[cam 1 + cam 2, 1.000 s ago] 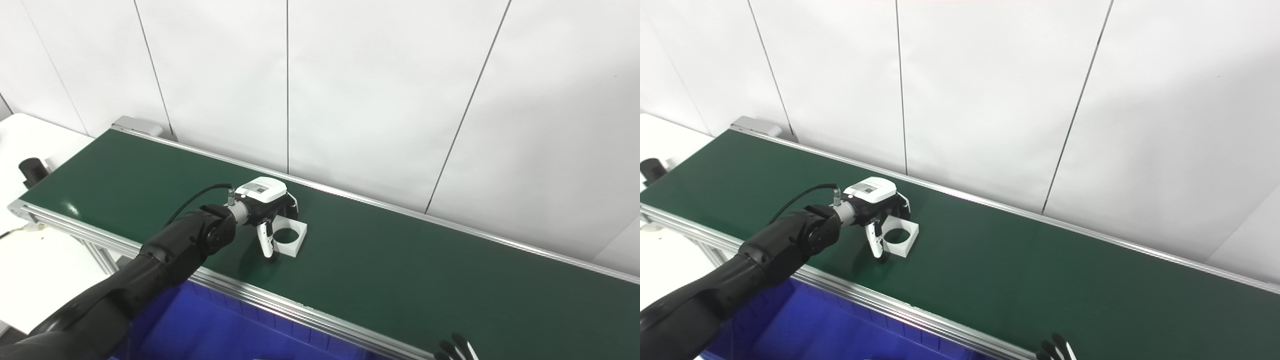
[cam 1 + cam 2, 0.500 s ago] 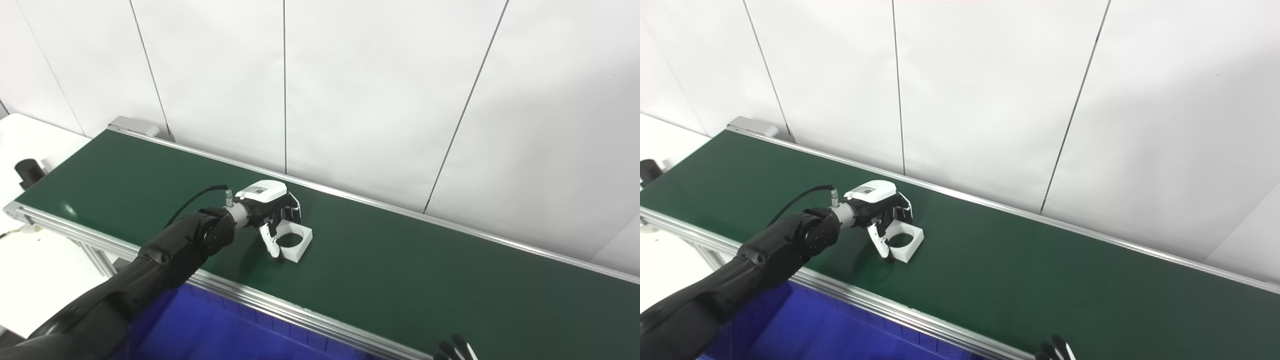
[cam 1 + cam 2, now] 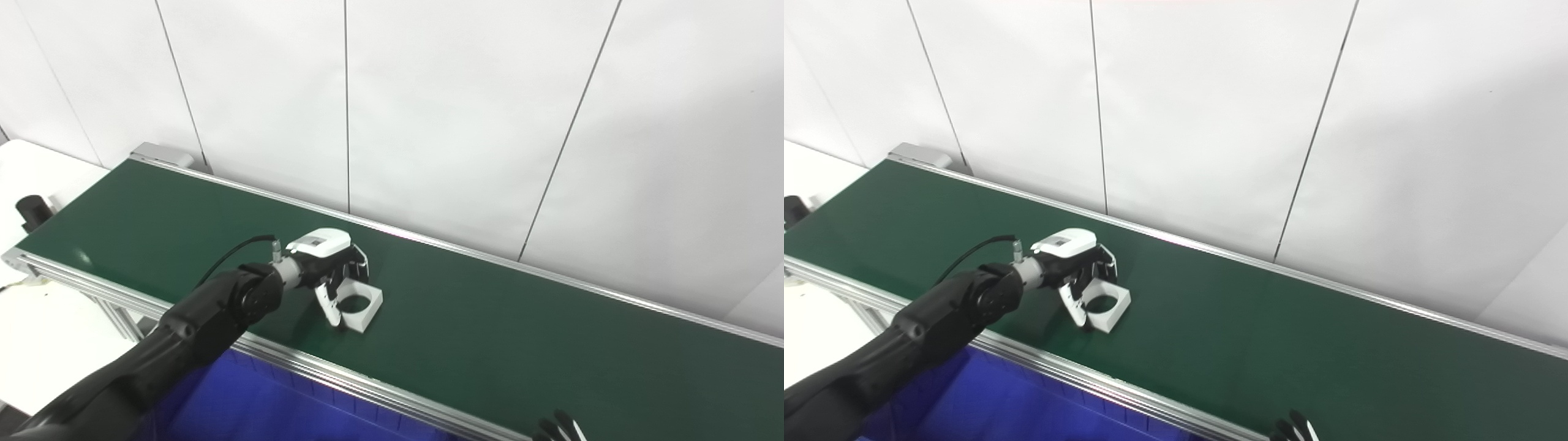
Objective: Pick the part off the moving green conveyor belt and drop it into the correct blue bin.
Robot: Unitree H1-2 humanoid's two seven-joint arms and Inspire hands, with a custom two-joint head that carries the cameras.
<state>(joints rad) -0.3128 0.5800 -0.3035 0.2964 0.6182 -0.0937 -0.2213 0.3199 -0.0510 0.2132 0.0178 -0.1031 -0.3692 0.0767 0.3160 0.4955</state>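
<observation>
A white square part with a round hole lies on the green conveyor belt, about midway between its front and back edges. My left hand reaches over it from the left. Its thumb presses the part's near left corner and its fingers hook the far edge, so the hand is shut on the part. The part still touches the belt. Of my right hand, only dark fingertips show at the bottom edge, so its state is unclear. A blue bin sits below the belt's front rail.
An aluminium rail runs along the belt's front edge, between the belt and the bin. A white table with a black cylinder stands at the far left. White wall panels close off the back.
My left hand's thumb and fingers have drawn in around the part. The part has turned slightly and shifted a little toward the front rail.
</observation>
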